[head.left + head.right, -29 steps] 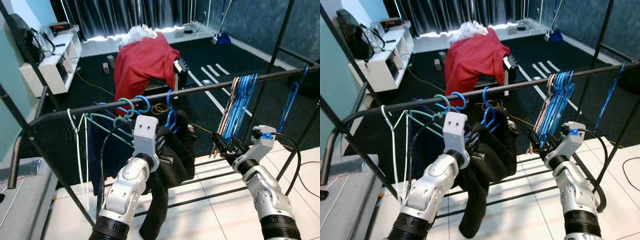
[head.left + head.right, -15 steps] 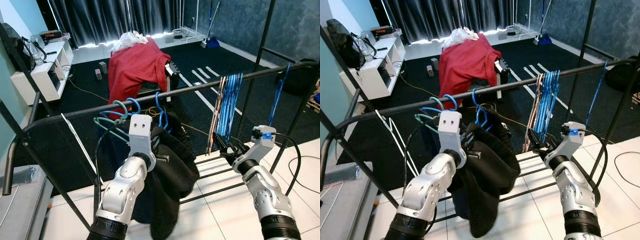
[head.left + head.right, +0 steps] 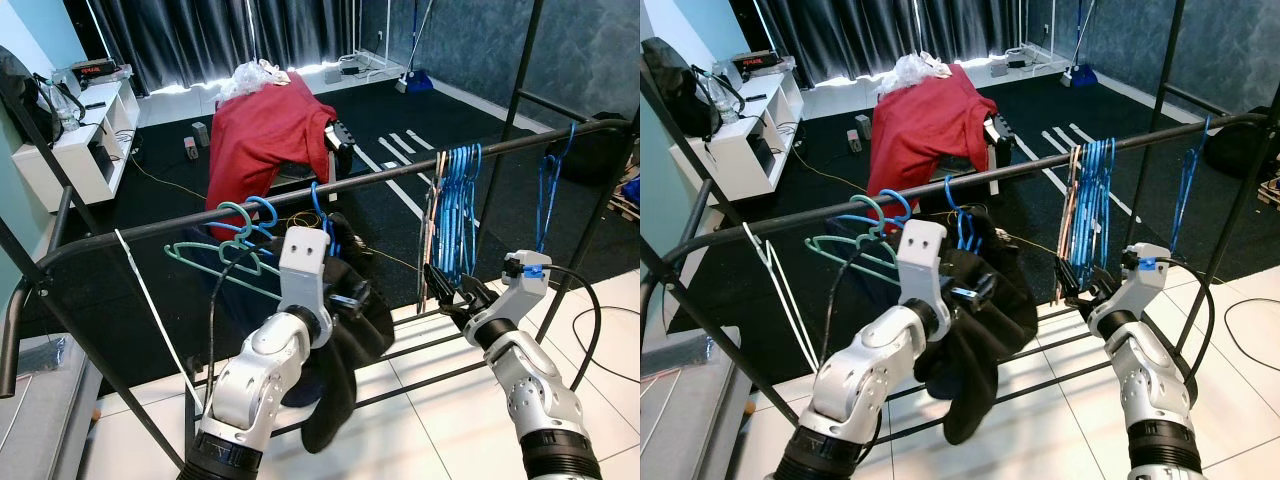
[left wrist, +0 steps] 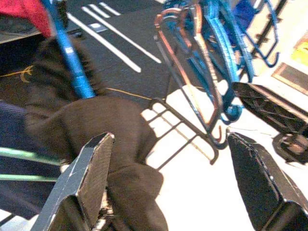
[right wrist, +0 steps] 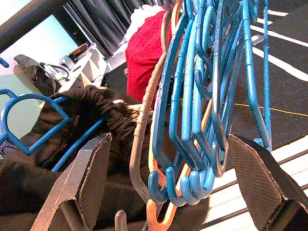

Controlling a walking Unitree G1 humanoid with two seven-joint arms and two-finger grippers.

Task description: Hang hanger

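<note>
Overhead, the blue hanger [image 3: 322, 215] hooks the rail [image 3: 400, 172], carrying a black garment [image 3: 980, 300] that lies against the spread fingers of the left gripper [image 4: 168, 187]. The right gripper [image 5: 173, 192] (fingers parted, empty) faces bunched blue hangers [image 5: 211, 110].

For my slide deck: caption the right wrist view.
Open right gripper facing a bunch of blue hangers on the rail.
</note>
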